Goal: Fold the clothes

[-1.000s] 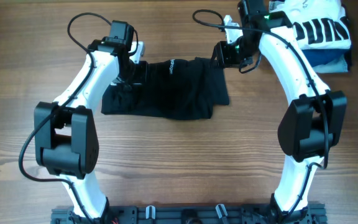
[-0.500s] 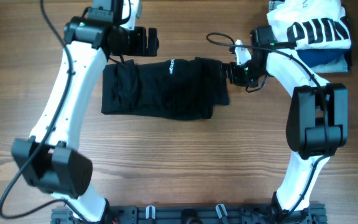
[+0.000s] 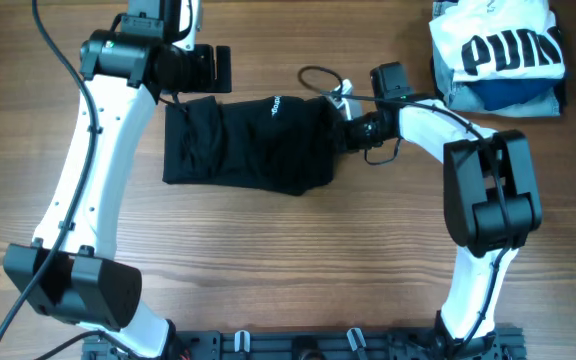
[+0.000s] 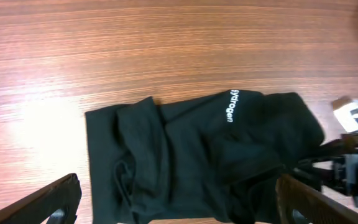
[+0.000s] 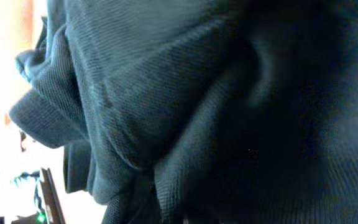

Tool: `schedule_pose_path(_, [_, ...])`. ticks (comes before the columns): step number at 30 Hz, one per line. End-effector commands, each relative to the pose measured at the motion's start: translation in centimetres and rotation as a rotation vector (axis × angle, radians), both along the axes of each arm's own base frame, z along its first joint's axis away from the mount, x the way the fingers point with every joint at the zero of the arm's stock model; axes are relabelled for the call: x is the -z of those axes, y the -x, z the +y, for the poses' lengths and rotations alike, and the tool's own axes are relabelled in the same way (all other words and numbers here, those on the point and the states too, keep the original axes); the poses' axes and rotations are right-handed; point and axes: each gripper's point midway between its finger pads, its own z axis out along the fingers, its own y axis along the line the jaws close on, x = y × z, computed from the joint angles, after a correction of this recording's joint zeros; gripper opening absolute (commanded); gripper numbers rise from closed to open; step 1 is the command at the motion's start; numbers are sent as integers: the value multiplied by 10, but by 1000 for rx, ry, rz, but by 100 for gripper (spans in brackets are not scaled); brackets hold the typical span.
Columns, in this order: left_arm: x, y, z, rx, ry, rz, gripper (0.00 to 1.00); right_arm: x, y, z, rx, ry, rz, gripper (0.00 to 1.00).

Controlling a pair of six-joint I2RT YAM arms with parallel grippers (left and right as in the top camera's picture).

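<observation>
A: Quick rundown, biggest first?

B: Wood table [image 3: 268,270]. On it the clothes [image 3: 253,145]: black, a rough rectangle, mid-table toward the far side. Long axis runs left–right across the overhead view. Left half is rumpled.

A: Anything else up there?

B: Far right corner has a white garment [image 3: 496,45] w/ big black letters, sitting on blue folded pieces [image 3: 513,95]. Well apart from the black one, not our job.

A: Grippers?

B: The left gripper [image 3: 213,68] sits just beyond the cloth's far-left corner, not touching it. Its cam looks down on nearly the whole piece, so prob. held high. Its fingers [image 4: 51,202] are spread wide w/ nothing btw them, so parted and empty. The right gripper [image 3: 346,128] is at the cloth's right short end, touching it. Its cam shows only bunched black knit and no fingers, but it's clamped on the cloth.

A: What does the next move hinge on?

B: IMO the right end. The cloth lies to the left of the right gripper, along its own long axis, so a fold across would carry that end leftward. The right arm's the nearer one. The left would need to come down first to pin the far-left corner.

A: Smallest thing?

B: The white logo lettering [image 4: 234,106] by the far edge, approx. mid-length, facing up.
</observation>
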Motion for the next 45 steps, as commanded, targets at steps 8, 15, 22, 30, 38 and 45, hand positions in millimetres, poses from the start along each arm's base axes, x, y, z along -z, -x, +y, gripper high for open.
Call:
schedule_pose_path(8, [-11,-6,54,-133,-24,-26,100,-61,-20,-139,258,166,-71,4])
schedule_pose_path(15, [-11,-7,70,-168,-25,-25,100,-128,-13,-89,158,153,-219,4])
schedule_pose_path(22, [-10,-7,69,-168,-24,-24,100,-158,4,92,17,40,-394,4])
schedule_pose_path(30, [-8,-3,70,-168,-27,-6,100,-142,4,159,43,-82,-344,100])
schedule_pose_path(38, [-7,-6,105,-230,-66,-12,100,-193,-25,105,103,-135,-432,100])
schedule_pose_path(45, [-14,-5,208,-463,-82,-72,100,-151,8,188,-3,-127,-443,100])
